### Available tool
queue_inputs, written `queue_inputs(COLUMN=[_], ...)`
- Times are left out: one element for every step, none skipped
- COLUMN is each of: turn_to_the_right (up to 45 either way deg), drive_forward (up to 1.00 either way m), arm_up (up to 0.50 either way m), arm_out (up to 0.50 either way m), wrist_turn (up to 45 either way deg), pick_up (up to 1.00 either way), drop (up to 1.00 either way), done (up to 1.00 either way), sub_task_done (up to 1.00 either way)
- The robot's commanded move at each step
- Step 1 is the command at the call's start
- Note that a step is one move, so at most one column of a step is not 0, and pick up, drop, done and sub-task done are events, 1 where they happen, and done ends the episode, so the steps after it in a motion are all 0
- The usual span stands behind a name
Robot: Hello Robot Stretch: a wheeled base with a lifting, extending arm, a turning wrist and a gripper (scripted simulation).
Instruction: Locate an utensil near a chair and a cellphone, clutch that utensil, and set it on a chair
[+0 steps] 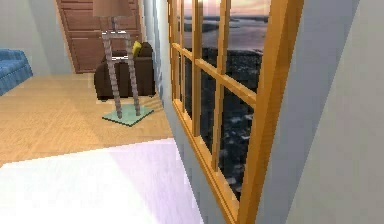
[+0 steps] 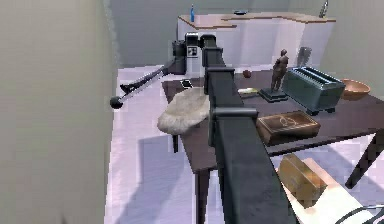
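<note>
My arm (image 2: 235,130) reaches out over a dark wooden table (image 2: 340,128). Its gripper (image 2: 120,100) stretches to the left past the table's edge, with only lavender floor behind its far end, so it holds nothing. On the table lie a beige rumpled cloth (image 2: 185,112), a small pale flat thing (image 2: 247,92) and a red round fruit (image 2: 246,73). A wooden chair seat (image 2: 305,178) shows under the table's near side. In the forward view a dark armchair (image 1: 125,75) stands by the wall, with a small yellow thing (image 1: 137,48) on it.
The table also carries a toaster (image 2: 315,88), a dark statuette (image 2: 281,75), a brown bowl (image 2: 355,88) and a shallow wooden tray (image 2: 287,125). A counter (image 2: 240,20) stands behind. Ahead are a wood-framed window (image 1: 230,90), a metal stand on a glass base (image 1: 122,95), a door (image 1: 95,30) and a blue sofa (image 1: 12,70).
</note>
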Motion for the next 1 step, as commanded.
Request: queue_inputs(turn_to_the_right=[0.0], drive_forward=[0.00], arm_up=[0.00], arm_out=[0.00], wrist_turn=[45.0], pick_up=[0.00], drop=[0.00], done=[0.00], sub_task_done=[0.00])
